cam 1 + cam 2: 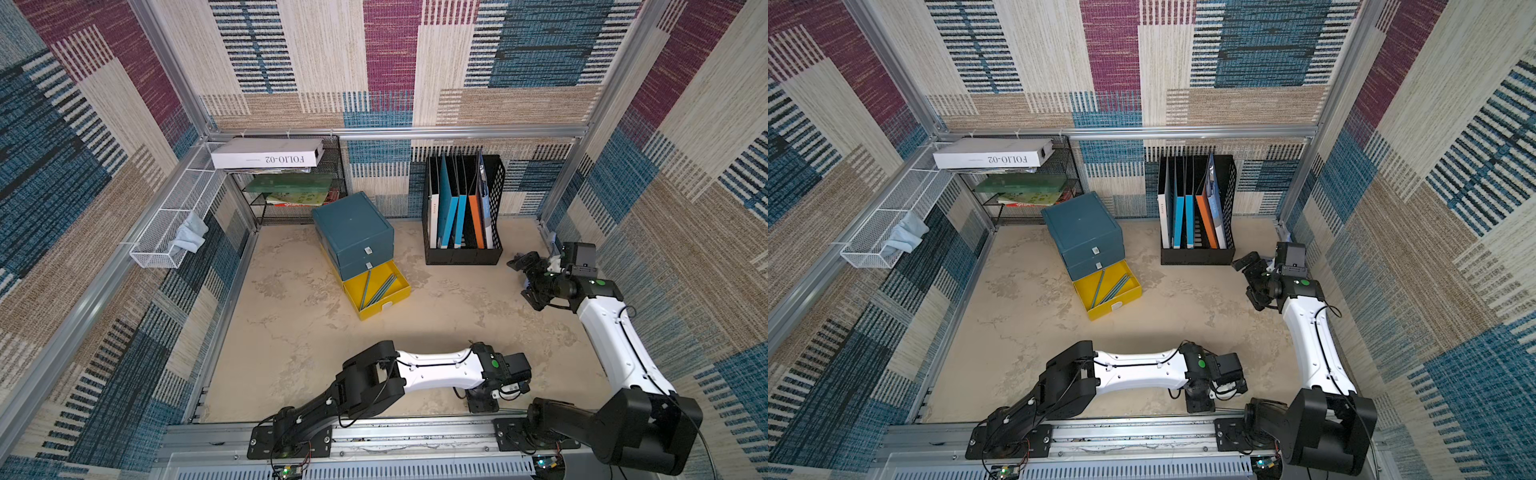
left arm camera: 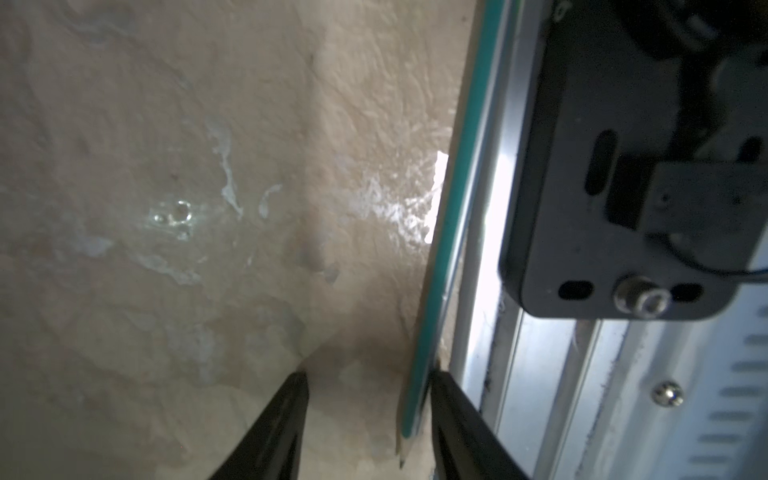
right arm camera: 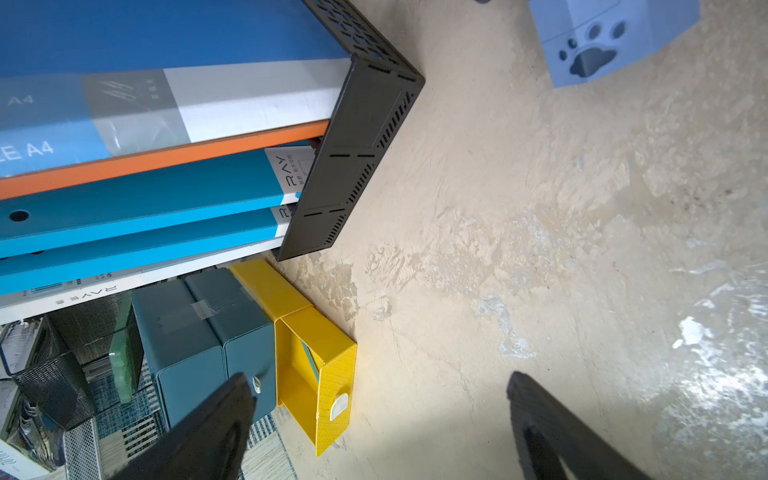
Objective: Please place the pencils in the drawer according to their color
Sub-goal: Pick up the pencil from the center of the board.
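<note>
Teal-blue pencils [image 1: 379,289] lie loose in the yellow drawer [image 1: 374,311], the lowest of 3 in the teal cabinet [image 1: 353,220] and the only 1 pulled out. The 2 teal drawers above it sit flush. At least 3 pencils show there in both top views, 1 apart from the rest, all slanted across the drawer floor.

Well out in front of the cabinet, past the open drawer, 1 more teal pencil [image 2: 451,208] lies flat on the beige table [image 1: 291,332], pressed along the aluminium rail [image 2: 490,249] at the table's edge, its sharpened tip toward the wrist camera. The left gripper [image 2: 369,376] points down over this pencil with its tips at the table. Its jaws stand apart: the pencil is just beside the finger nearer the rail, and bare table separates it from the other finger. Whether that near finger touches the wood I cannot tell.

The right gripper [image 3: 380,380] hangs far to the side of the cabinet, beyond the black file holder [image 1: 461,253], spread wide with nothing between its jaws. Its wrist view looks back at the cabinet's side and the drawer. A blue block with a paw print [image 3: 602,45] stands farther from the cabinet than the file holder.
</note>
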Controlling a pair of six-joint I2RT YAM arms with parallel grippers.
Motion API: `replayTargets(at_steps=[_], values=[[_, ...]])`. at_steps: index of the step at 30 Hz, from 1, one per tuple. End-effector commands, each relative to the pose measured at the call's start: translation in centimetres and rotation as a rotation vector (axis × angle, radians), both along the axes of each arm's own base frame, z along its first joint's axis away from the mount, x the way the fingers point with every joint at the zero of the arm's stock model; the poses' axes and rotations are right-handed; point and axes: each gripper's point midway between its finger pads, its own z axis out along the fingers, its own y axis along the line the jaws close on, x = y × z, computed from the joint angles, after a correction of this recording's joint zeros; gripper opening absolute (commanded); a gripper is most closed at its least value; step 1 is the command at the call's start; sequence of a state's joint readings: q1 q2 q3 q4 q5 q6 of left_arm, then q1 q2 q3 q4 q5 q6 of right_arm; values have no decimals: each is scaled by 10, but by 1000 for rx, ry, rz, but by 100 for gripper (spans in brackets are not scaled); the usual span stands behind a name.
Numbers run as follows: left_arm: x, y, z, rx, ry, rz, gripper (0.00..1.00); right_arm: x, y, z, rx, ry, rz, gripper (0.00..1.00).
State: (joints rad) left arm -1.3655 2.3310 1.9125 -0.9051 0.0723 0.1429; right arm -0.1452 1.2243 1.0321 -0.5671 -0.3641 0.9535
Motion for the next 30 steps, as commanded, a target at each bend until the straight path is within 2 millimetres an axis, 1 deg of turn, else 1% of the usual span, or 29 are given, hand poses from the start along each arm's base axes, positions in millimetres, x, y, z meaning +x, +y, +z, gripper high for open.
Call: replayTargets(at_steps=[1,3,8,12,17,21,24,26,30], values=[[3,6,-14,36,12,7,50,4,-1,0,-10,-18,8,99],[5,6,-18,44,15,11,47,5,-1,-2,-6,-18,11,99],[12,5,-25,48,26,26,28,8,-3,3,-7,-32,13,99],[16,7,-32,60,31,32,19,9,-4,8,-1,-45,15,99],[17,11,-41,82,38,37,0,9,-4,14,4,-61,15,99],[22,18,-48,106,35,48,0,10,-3,22,15,-83,13,99],[38,29,-47,101,-1,105,0,13,-4,32,21,-103,12,99],[55,40,-39,77,-30,178,0,16,-3,37,29,-115,11,99],[88,64,-16,21,-96,339,0,20,-3,48,43,-143,9,99]])
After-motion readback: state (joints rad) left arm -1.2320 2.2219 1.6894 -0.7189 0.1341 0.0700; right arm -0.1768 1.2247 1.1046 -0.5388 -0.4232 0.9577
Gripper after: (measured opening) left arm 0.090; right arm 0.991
